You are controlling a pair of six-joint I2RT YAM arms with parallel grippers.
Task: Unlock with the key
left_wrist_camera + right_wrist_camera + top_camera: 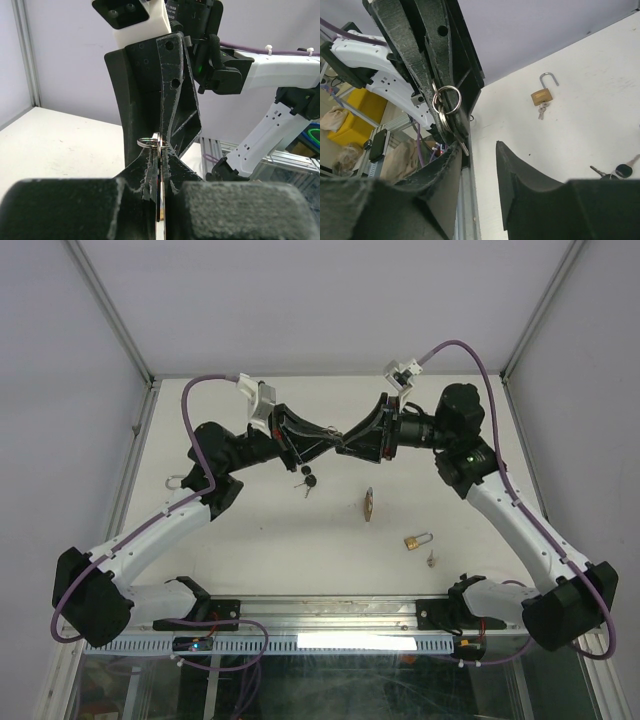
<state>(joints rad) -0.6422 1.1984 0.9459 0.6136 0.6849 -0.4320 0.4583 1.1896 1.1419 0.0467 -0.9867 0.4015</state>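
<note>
My left gripper [318, 445] is shut on a thin silver key [160, 170], seen edge-on between its pads, with a key ring [149, 142] at the fingertips. In the right wrist view the key's tip [464, 148] pokes out below the left gripper's fingers, beside the ring [448, 99]. My right gripper [479, 146] is open and faces the left one tip to tip above the table's middle [345, 448]. Its left finger [445, 165] is right by the key tip. The brass padlock [418, 539] lies on the table near the right arm, and its shackle [547, 79] looks raised.
A small key [431, 560] lies by the padlock. Two black-headed keys [307, 480] lie on the table under the left gripper. A small brown object [369, 504] lies mid-table. Metal frame posts and grey walls enclose the table on three sides.
</note>
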